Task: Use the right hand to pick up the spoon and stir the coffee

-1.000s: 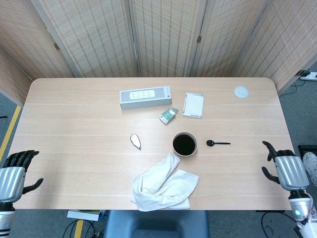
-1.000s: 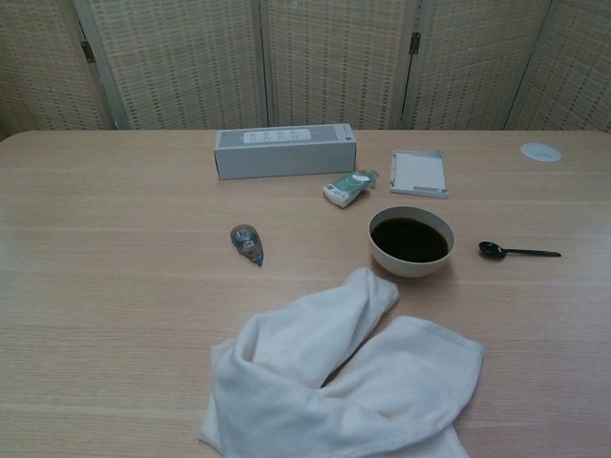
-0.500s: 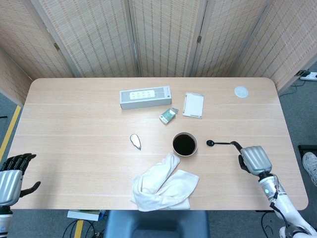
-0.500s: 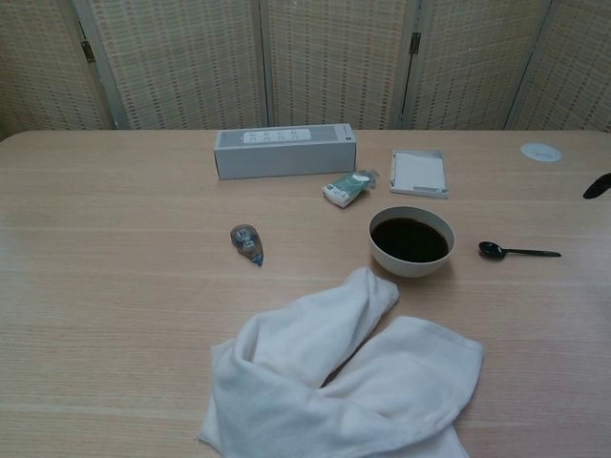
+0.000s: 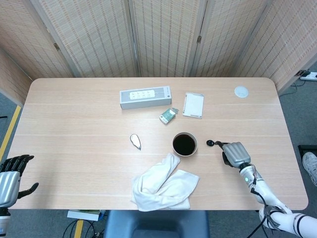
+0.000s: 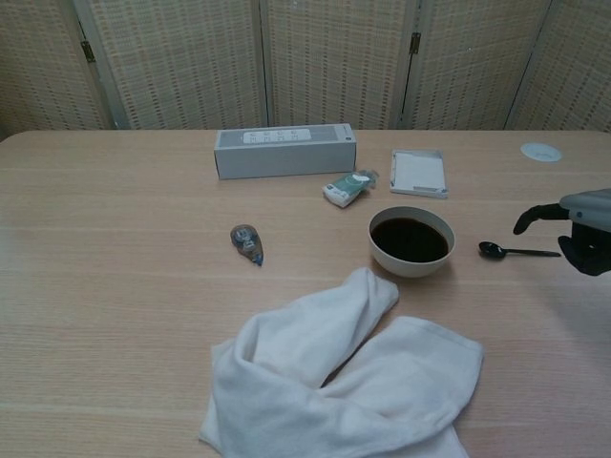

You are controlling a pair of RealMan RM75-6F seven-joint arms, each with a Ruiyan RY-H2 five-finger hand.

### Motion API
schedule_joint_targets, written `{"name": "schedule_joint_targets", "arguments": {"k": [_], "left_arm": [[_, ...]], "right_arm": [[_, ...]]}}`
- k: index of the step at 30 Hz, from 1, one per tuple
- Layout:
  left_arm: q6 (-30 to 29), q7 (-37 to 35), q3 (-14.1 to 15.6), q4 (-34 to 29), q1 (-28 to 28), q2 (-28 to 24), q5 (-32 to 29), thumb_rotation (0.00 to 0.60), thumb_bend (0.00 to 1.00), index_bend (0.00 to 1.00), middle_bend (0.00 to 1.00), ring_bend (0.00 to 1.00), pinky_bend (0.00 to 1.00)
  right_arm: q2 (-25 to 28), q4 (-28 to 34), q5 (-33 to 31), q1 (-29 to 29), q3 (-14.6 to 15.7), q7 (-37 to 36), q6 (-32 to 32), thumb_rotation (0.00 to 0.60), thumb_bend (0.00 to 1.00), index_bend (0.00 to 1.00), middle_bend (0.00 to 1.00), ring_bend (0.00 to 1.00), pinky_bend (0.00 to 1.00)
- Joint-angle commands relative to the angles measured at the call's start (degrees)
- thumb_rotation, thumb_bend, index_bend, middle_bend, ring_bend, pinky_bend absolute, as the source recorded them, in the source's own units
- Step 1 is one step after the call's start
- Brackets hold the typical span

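Observation:
A small black spoon (image 6: pixel 516 252) lies flat on the table, bowl end (image 5: pixel 210 143) toward the cup. The cup of dark coffee (image 5: pixel 184 144) (image 6: pixel 411 240) stands just left of it. My right hand (image 5: pixel 235 153) (image 6: pixel 581 227) hovers over the handle end of the spoon, fingers apart and holding nothing; in the head view it hides most of the handle. My left hand (image 5: pixel 10 179) hangs at the table's near left corner, off the edge, fingers loosely curled and empty.
A crumpled white towel (image 5: pixel 163 186) lies in front of the cup. A grey box (image 5: pixel 145 97), a green packet (image 5: pixel 169 115), a white pad (image 5: pixel 193 105), a correction-tape dispenser (image 5: pixel 135 141) and a white disc (image 5: pixel 241 91) sit further back.
My right hand has moved leftward from the table's right edge to above the spoon's handle. The left hand has dropped slightly lower. Spoon and cup have not moved.

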State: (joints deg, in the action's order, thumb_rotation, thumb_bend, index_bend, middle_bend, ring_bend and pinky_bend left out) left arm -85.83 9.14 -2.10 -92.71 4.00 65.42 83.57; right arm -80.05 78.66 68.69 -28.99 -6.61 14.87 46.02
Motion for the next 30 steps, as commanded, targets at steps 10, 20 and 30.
{"name": "schedule_joint_targets", "arguments": {"k": [10,20,30], "left_arm": [[-0.3,0.4,0.0,-0.2,-0.2,0.0,0.0,0.600,0.22,0.22,0.21,0.19,0.19],[-0.6,0.2,-0.2,-0.2,-0.5,-0.3,-0.1,0.600,0.21,0.22,0.21,0.19,0.19],[-0.7,0.0,-0.1,-0.1,-1.0,-0.4,-0.4,0.600,0.22,0.22,0.21,0.19,0.19]], "right_arm": [[-5.5,-8.2,-3.5,-4.3,-0.1,-1.0,-4.8,0.600,0.79,0.22,1.00,1.00,1.00],[-8.2,-12.3,-4.3,-6.4,0.2,-1.6,-6.4,0.600,0.79,0.22,1.00,1.00,1.00],[-9.3,-12.5,-4.0,-7.3,1.3,-1.4,-6.9,0.600,0.79,0.22,1.00,1.00,1.00]]}}
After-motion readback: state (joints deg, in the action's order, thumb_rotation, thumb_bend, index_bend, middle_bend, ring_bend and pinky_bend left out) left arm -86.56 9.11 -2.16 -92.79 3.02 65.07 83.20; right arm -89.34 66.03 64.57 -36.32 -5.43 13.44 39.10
